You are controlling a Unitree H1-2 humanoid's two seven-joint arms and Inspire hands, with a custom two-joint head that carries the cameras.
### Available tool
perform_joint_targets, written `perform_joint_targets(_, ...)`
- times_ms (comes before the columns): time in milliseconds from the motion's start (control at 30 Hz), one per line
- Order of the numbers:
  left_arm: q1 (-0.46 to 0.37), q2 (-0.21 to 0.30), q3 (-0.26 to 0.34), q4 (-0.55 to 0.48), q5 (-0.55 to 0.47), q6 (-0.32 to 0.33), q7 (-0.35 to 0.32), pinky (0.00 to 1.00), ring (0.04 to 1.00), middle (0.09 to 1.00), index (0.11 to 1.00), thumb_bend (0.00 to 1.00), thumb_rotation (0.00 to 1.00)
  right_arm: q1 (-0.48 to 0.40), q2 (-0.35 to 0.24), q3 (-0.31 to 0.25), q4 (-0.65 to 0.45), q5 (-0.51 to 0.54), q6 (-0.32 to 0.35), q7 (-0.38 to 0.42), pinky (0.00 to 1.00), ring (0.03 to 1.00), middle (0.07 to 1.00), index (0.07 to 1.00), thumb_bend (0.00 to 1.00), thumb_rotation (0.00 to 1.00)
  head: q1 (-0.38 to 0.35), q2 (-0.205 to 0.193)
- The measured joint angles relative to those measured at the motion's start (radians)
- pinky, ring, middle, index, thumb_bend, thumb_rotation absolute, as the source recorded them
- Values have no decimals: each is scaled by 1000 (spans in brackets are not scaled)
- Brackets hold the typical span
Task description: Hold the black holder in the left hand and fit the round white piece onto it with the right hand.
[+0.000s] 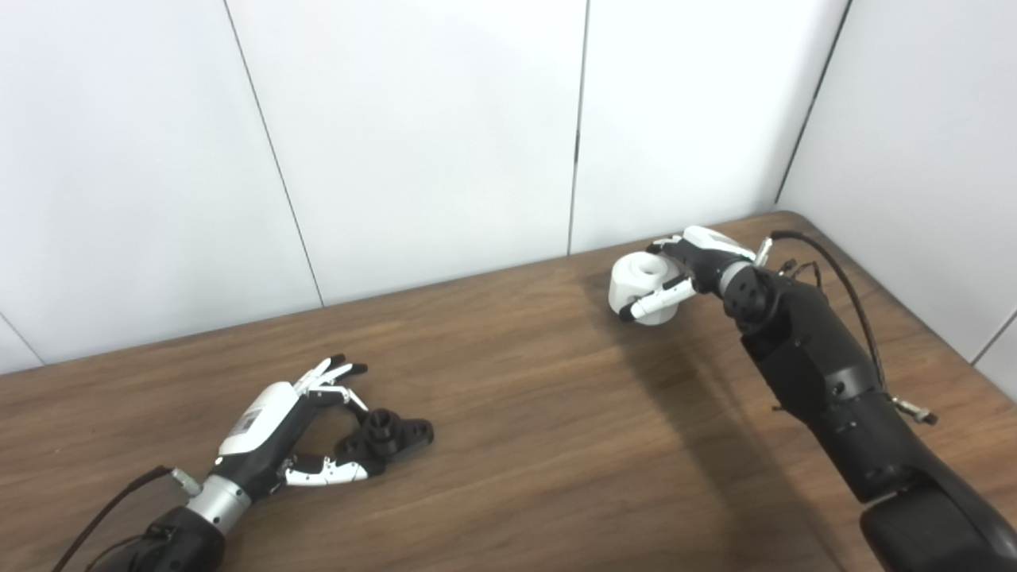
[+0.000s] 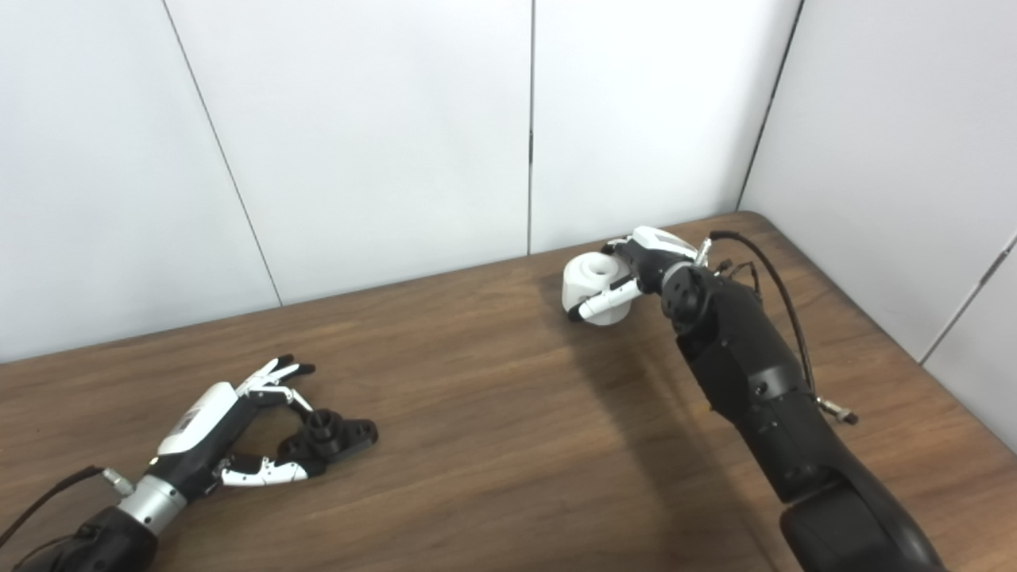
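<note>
The black holder (image 1: 391, 436) lies on the wooden table (image 1: 540, 445) at the lower left, a small round post standing up from its flat base. My left hand (image 1: 274, 429) holds its near end pinched between the index finger and thumb, the other fingers spread clear and the thumb (image 1: 327, 473) reaching along its underside edge. Far right near the back wall, my right hand (image 1: 699, 266) is shut on the round white piece (image 1: 643, 290), a thick ring with a hole on top; the thumb crosses its front. Whether the piece touches the table is unclear.
White wall panels (image 1: 437, 135) close off the table's back and right sides. The table's rounded back right corner (image 1: 794, 218) is just behind the right hand. A black cable (image 1: 842, 286) loops off the right forearm. Bare wood lies between the two hands.
</note>
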Motion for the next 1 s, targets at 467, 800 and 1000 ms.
perform_joint_targets(467, 4, 6, -1, -9, -4, 0, 0, 1000, 1000, 917, 482, 523, 55, 0, -3, 27, 1, 25, 0, -60, 971, 1000, 1000, 846, 970, 496, 5, 8)
perform_joint_targets(800, 8, 13, -5, -19, -4, 0, 0, 989, 1000, 916, 483, 523, 54, 1, 2, 38, 42, 32, -40, -284, 889, 873, 856, 541, 670, 192, 8, 17)
perform_joint_targets(1000, 13, 16, -3, -27, -4, 0, 0, 999, 1000, 920, 483, 523, 54, 3, 6, 82, 102, -10, -88, -484, 928, 848, 792, 484, 526, 139, 9, 21)
